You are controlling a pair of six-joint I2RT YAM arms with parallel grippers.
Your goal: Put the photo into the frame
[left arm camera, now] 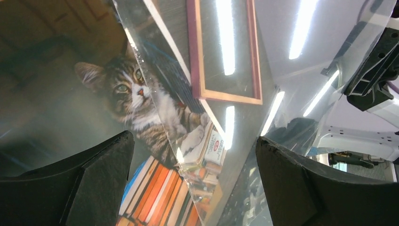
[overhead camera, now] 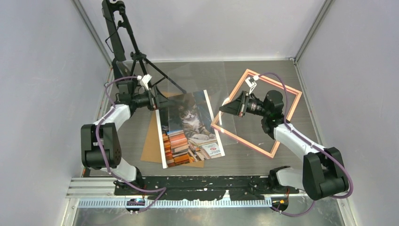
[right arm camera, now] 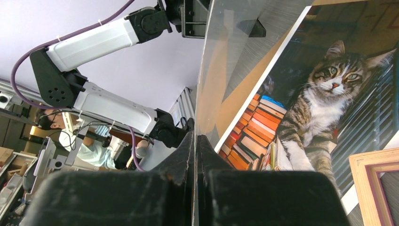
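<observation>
Presently we found the right gripper (right arm camera: pixel 196 141) pinching a clear pane (right arm camera: pixel 221 70) by its edge, tilted up beside the frame (overhead camera: pixel 242 141). The left gripper (left arm camera: pixel 195 141) stood spread. The photo (overhead camera: pixel 188 125) lay beside the frame on a backing board (overhead camera: pixel 151 143). We judged the glazing step in hand; next, seat the pane in the frame.

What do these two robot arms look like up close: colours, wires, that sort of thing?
The left arm and right arm match: chunky black joints alternate with smooth white links, and a purple cable loops along each. The left gripper and right gripper are black, each with two blunt, wedge-shaped fingers, rough at the edges.
</observation>
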